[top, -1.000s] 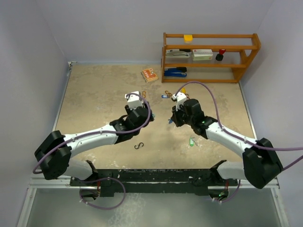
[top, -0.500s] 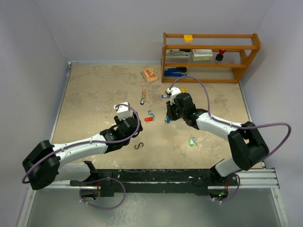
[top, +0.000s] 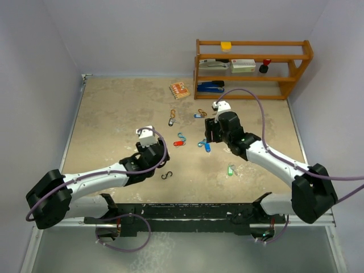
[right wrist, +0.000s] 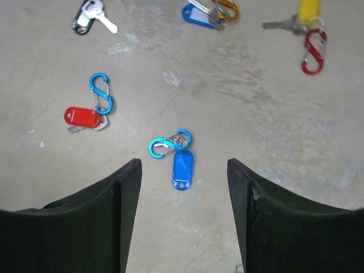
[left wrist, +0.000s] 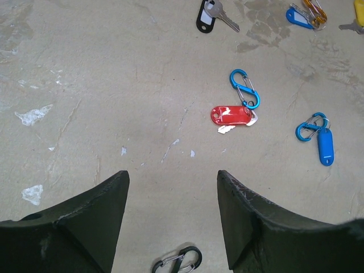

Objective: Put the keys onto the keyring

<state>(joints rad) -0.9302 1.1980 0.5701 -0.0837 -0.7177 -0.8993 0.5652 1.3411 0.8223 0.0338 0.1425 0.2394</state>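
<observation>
- Keys (left wrist: 231,115) lie flat and loose in the middle of the counter (top: 114,114), most touching a clip. None is held.
- Blue-tag key (right wrist: 182,165) sits directly under the right tool (right wrist: 183,168), its ring end touching a blue clip (right wrist: 169,143). It looks hooked on, so I'd call that pair done.
- Right tool: jaws apart, empty, aimed down. The arm reaches in from the near right.
- Left tool (left wrist: 172,185): jaws apart, empty, over bare counter, with the black clip (left wrist: 177,263) just on its near side. The arm is stretched low from the near left, parked clear I think.
</observation>
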